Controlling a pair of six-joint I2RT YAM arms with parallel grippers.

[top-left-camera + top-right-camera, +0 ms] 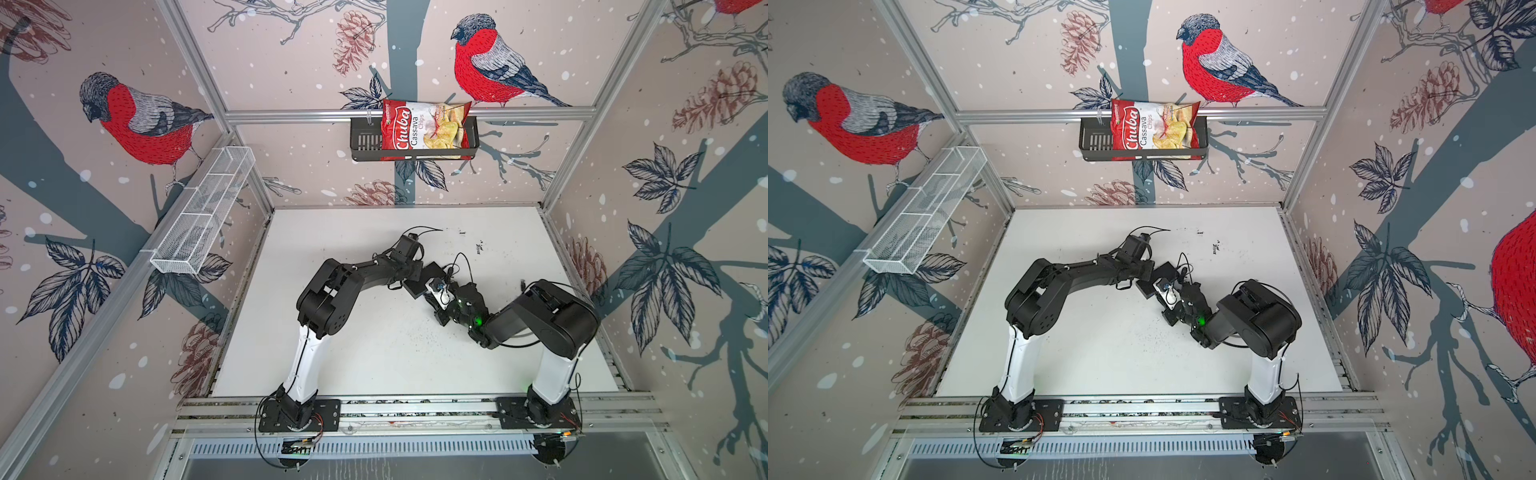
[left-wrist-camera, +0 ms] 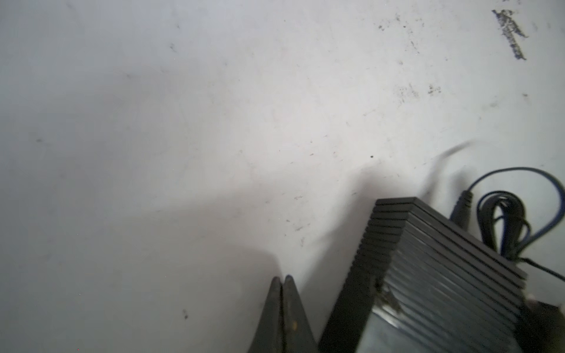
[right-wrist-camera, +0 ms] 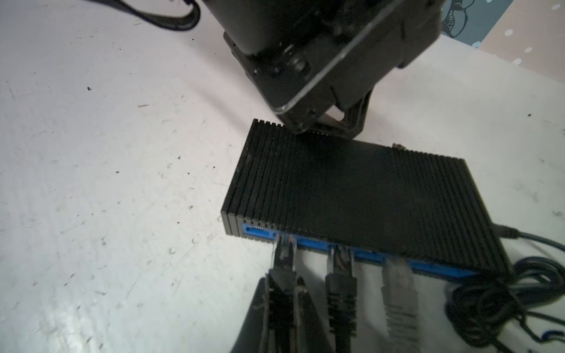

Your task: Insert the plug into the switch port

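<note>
Blue port face (image 3: 260, 233) of the switch (image 3: 351, 195), flat on the surface (image 3: 91, 183), lies just ahead of the right gripper (image 3: 282, 284). That gripper is clenched on the plug (image 3: 284, 259), whose tip meets a port. Other plugs (image 3: 341, 290) beside it look seated. The left gripper (image 2: 281, 279), pinched empty, sits against the switch's far edge. The final push seems left, and I cannot tell how deep the plug sits.

Bare tabletop (image 3: 91, 183) lies open beside the switch (image 3: 351, 195). At its port face two apparently seated plugs (image 3: 341, 287) and a coiled cable (image 3: 504, 299) crowd the approach; the left pincer (image 2: 282, 281) occupies the opposite edge.
</note>
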